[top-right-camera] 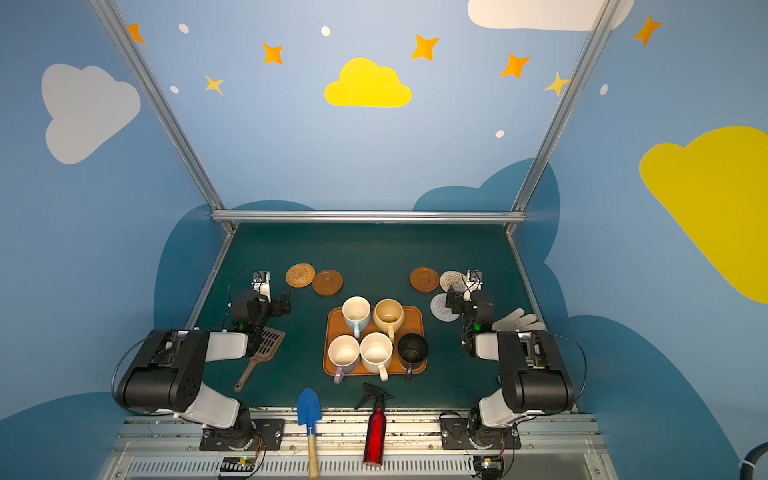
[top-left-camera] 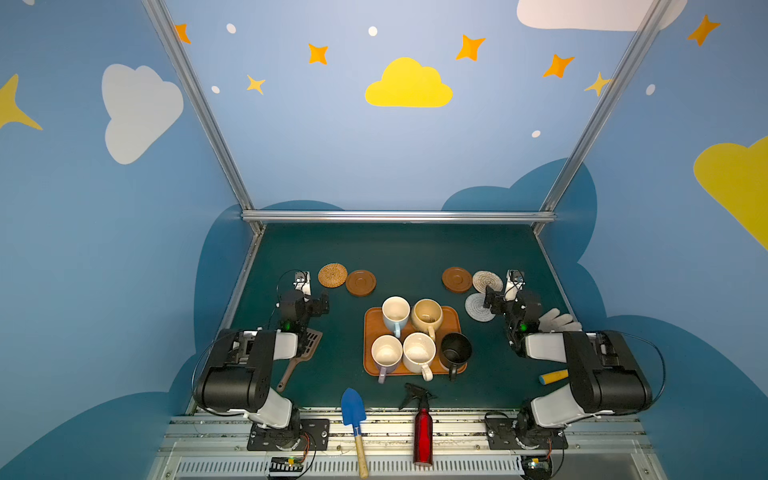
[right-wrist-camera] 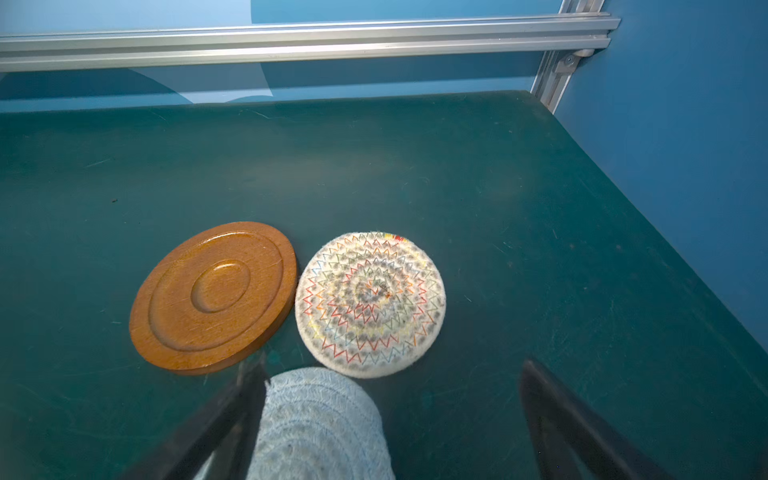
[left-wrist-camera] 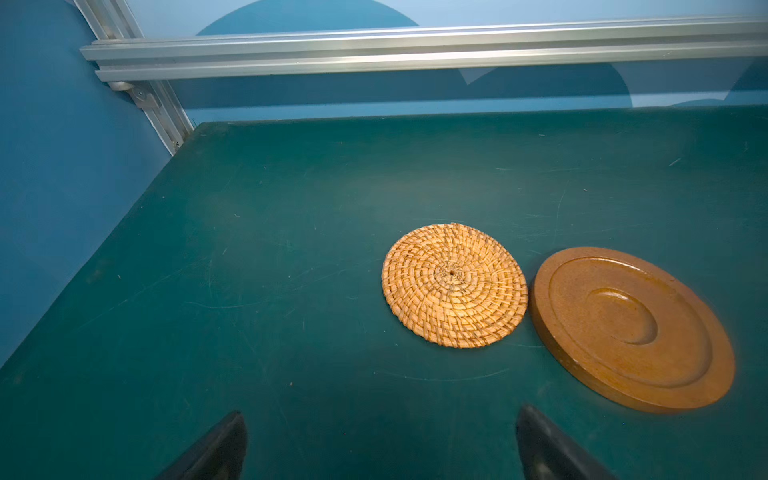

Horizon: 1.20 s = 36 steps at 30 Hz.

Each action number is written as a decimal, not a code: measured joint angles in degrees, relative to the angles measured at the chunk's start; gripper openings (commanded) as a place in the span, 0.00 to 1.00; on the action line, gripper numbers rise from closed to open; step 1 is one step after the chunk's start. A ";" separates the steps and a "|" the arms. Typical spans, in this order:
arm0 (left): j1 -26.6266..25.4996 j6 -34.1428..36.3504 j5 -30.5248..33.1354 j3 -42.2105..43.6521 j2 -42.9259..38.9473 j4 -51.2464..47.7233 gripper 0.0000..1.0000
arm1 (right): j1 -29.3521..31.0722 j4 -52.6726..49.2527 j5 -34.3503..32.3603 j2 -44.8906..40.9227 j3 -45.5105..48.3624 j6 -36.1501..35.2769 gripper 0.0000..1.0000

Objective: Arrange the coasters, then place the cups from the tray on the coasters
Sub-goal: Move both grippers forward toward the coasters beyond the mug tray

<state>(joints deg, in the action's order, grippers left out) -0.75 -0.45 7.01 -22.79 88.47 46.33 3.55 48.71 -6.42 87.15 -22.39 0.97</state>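
The tray (top-left-camera: 368,332) holds all five: light blue cup (top-left-camera: 395,311) and tan cup (top-left-camera: 427,314) in its far row, lavender cup (top-left-camera: 386,353), cream cup (top-left-camera: 419,352) and black cup (top-left-camera: 456,350) in its near row. Their handles point toward the robot's side of the tray, which I'd guess suits a grab from there.

None stands on a coaster yet, and the coasters (top-right-camera: 300,274) lie in two groups on the worktop (top-left-camera: 399,253). Beyond the tray's far left corner the rattan coaster (top-left-camera: 333,274) lies rim to rim with a brown coaster (top-left-camera: 361,283). Beyond its far right corner a second brown coaster (top-left-camera: 456,279) sits against the beige coaster (top-left-camera: 487,281). The grey coaster (top-left-camera: 473,308) lies just right of the tray's far row.

The left pincer (left-wrist-camera: 386,440), left of the tray, is spread wide and empty, facing the rattan coaster. The right pincer (right-wrist-camera: 395,382), right of the tray, is also spread wide. The grey coaster lies below its fingers, partly under one, unclamped. It looks set to be moved first, though a thin soft disc may be awkward to lift.
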 measured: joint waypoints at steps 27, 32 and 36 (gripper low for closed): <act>0.28 -0.04 -1.03 0.00 0.00 -0.02 1.00 | -0.04 0.00 0.00 0.00 0.00 -0.02 0.97; 0.28 -0.02 -1.09 0.00 0.00 -0.02 1.00 | -0.09 0.00 0.17 0.00 0.00 -0.11 0.97; 0.26 0.02 -1.25 0.00 -1.25 -1.62 1.00 | -0.09 -5.66 1.36 -1.68 -1.27 -0.66 0.97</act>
<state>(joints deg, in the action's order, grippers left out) -0.49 -0.43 5.76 -22.79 87.22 44.71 3.46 43.05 -5.06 85.47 -23.66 0.32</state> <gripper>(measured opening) 0.998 0.971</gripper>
